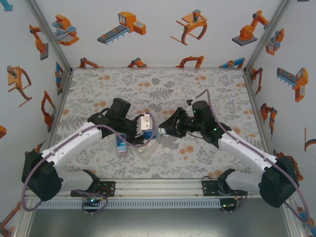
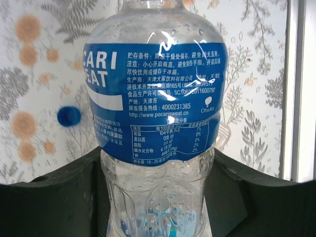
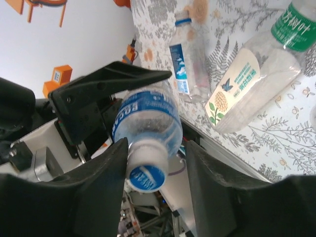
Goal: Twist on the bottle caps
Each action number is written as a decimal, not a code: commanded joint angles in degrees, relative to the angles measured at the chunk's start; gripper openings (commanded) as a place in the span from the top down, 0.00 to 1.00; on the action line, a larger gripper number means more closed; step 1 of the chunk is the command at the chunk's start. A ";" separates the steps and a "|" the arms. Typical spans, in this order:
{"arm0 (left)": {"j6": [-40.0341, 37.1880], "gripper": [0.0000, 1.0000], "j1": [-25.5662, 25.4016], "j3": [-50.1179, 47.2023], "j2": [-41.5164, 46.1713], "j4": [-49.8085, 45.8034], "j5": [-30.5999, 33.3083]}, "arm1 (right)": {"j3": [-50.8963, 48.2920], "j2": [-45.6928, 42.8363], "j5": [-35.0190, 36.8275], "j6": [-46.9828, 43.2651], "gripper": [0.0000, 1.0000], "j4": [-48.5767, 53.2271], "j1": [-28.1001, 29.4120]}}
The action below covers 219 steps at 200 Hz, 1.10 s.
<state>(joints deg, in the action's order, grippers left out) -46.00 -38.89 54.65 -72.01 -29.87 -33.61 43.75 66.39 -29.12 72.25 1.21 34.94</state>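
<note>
My left gripper (image 1: 140,126) is shut on a slim clear bottle (image 2: 158,94) with a blue label, gripping its lower body, and holds it above the table. Its neck points at my right gripper (image 1: 162,131). A white cap with a blue top (image 3: 145,172) sits on that bottle's neck, between the open jaws of my right gripper (image 3: 157,148). The left finger (image 3: 106,173) touches the cap's side and the right finger (image 3: 212,182) stands apart from it. A loose blue cap (image 2: 68,116) lies on the table.
Two more bottles lie on the patterned table below the grippers: a slim one with a blue label (image 3: 186,59) and a wider one with a pale label (image 3: 247,84) and green at its neck. In the top view they lie at the near middle (image 1: 120,144) (image 1: 148,149).
</note>
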 commanded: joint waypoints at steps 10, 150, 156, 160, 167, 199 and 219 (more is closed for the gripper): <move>-1.20 1.00 -0.11 -0.06 1.22 5.17 -6.01 | 5.95 -3.42 -0.82 -11.07 0.47 8.48 -3.54; -3.79 1.00 -0.10 3.00 -2.14 -1.84 -12.13 | 0.48 -17.04 -23.24 -92.89 0.46 2.46 -3.37; -3.82 1.00 -0.11 2.96 -2.09 -1.85 -12.22 | -0.06 -16.96 -23.56 -94.28 0.46 1.77 -3.01; -3.81 1.00 -0.07 2.92 -2.17 -1.82 -12.27 | -0.54 -16.88 -23.29 -94.54 0.46 1.02 -2.60; -3.84 1.00 -0.13 3.05 -2.32 -1.95 -12.58 | -1.19 -16.64 -22.59 -94.49 0.46 -0.48 -2.00; -4.24 1.00 -0.04 3.35 -2.93 -2.41 -13.20 | -3.12 -15.60 -20.36 -94.38 0.47 -4.42 -0.49; -4.45 1.00 -0.04 3.56 -3.19 -2.69 -13.49 | -3.17 -14.40 -20.36 -93.89 0.49 -5.42 0.33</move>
<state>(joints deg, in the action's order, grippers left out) -48.58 -38.96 56.27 -74.65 -30.96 -44.12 40.95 51.20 -48.82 -19.00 0.78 34.26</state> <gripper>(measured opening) 0.593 0.524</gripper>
